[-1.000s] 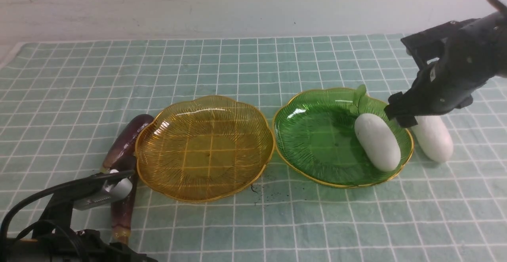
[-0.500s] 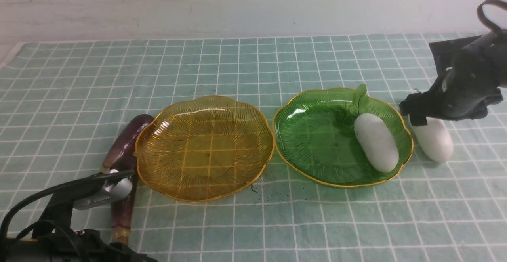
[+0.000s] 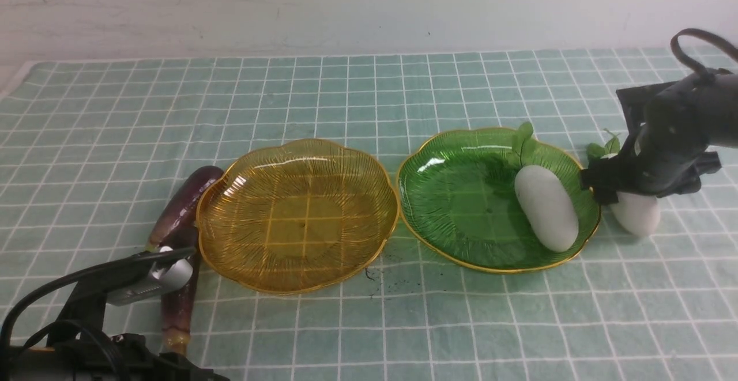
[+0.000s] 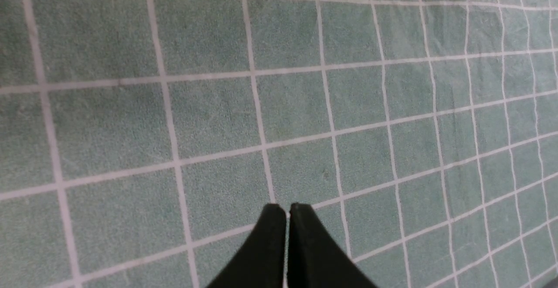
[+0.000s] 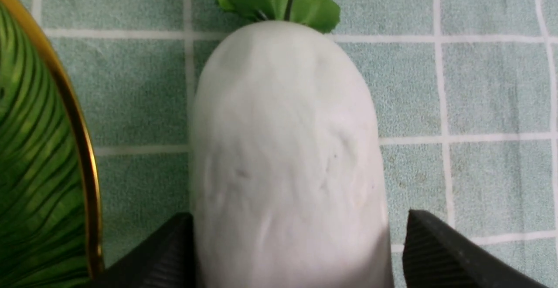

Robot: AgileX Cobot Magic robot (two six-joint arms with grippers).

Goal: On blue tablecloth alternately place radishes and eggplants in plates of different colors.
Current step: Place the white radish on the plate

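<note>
Right pincer (image 5: 297,225) wide open astride radish (image 5: 283,148) beside green plate (image 3: 450,196), frame right, not clamped, left pincer (image 4: 287,207) shut, empty, over blue tablecloth (image 4: 130,127)

Plain lab-style test bench: grid-lined blue tablecloth (image 3: 346,93) laid flat against a bare white wall (image 3: 346,6).

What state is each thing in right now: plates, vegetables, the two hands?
Amber plate: empty.
Green plate: holds one radish.
Radish in plate: lying on its side.
Second radish: on the cloth beside the green plate, not lifted.
Two eggplants: on the cloth beside the amber plate.
Left hand: shut, empty.
Right hand: open, straddling the second radish.
</note>
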